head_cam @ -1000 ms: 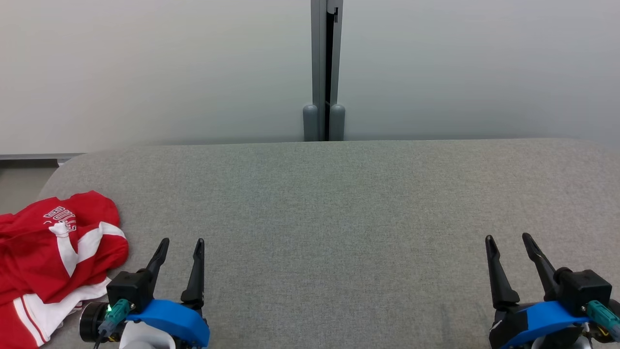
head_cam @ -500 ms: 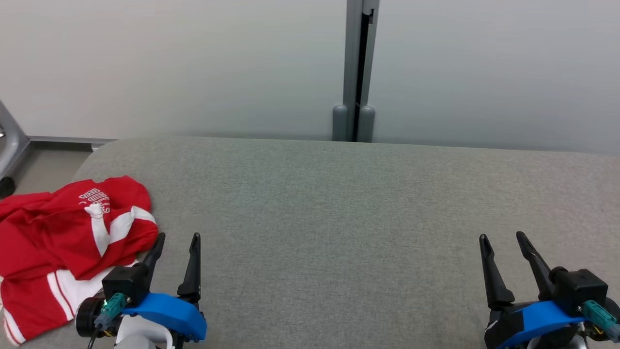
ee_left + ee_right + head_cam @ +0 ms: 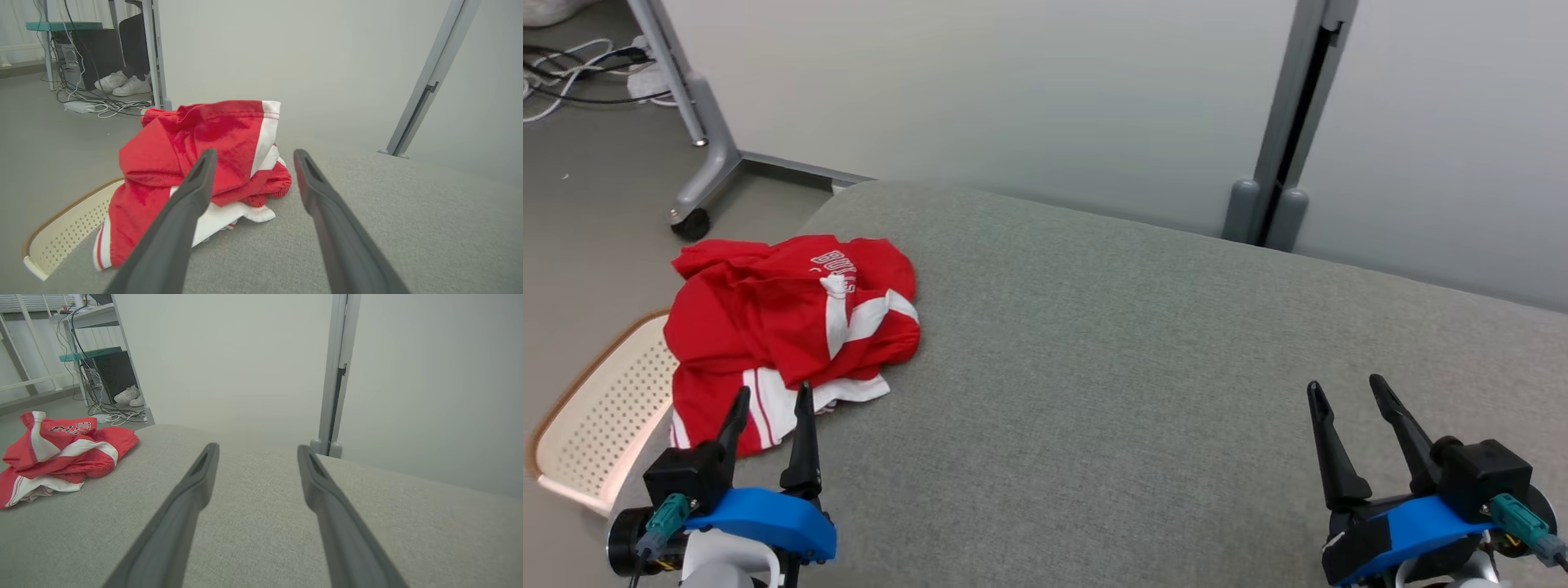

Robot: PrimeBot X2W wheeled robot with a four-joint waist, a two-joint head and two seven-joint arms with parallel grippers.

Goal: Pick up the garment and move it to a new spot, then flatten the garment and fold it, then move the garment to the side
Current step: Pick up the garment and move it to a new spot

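A crumpled red garment (image 3: pixel 784 322) with white stripes and white lettering lies bunched at the left end of the grey padded table (image 3: pixel 1135 351), partly hanging over its edge. It also appears ahead of my fingers in the left wrist view (image 3: pixel 196 151) and far left in the right wrist view (image 3: pixel 61 453). My left gripper (image 3: pixel 772 396) is open, its fingertips over the garment's near hem, nothing between them. My right gripper (image 3: pixel 1343 390) is open above bare table at the lower right, far from the garment.
A cream perforated basket (image 3: pixel 605 408) stands on the floor below the table's left end. A wheeled grey stand leg (image 3: pixel 698 175) and cables (image 3: pixel 572 73) lie on the floor beyond. A grey post (image 3: pixel 1278 163) stands against the pale wall behind the table.
The head camera has swung left, bringing the floor, basket and stand into view. The left gripper's tips now overlap the garment's near edge. Both grippers stay open.
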